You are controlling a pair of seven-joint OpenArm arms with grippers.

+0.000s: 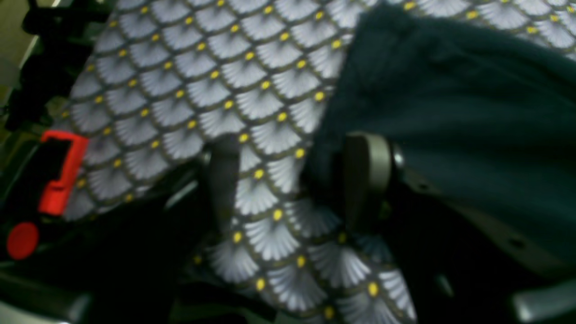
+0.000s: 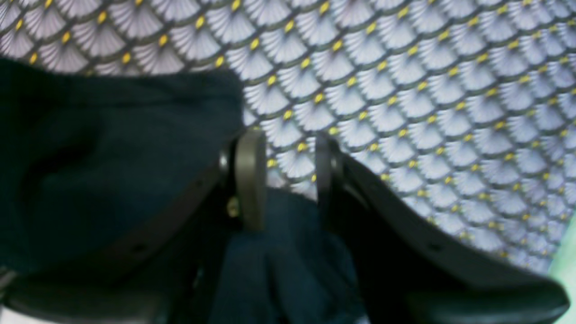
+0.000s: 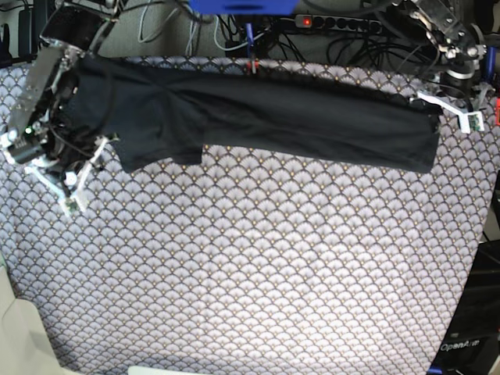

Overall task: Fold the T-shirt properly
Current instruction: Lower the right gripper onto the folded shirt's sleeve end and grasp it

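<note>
Black cloth, the T-shirt, lies stretched in a long band along the far edge of the tablecloth, which is grey with a fan pattern and yellow dots. At one end of the shirt, the left gripper stands with its fingers spread wide, tablecloth between them, one finger against the shirt's edge. At the shirt's other end, the right gripper is half spread, with nothing held between its fingers.

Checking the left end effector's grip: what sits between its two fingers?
Only bare grey fan-patterned tablecloth fills the left end effector gap in the left wrist view; the black cloth T-shirt lies beside one finger.
</note>
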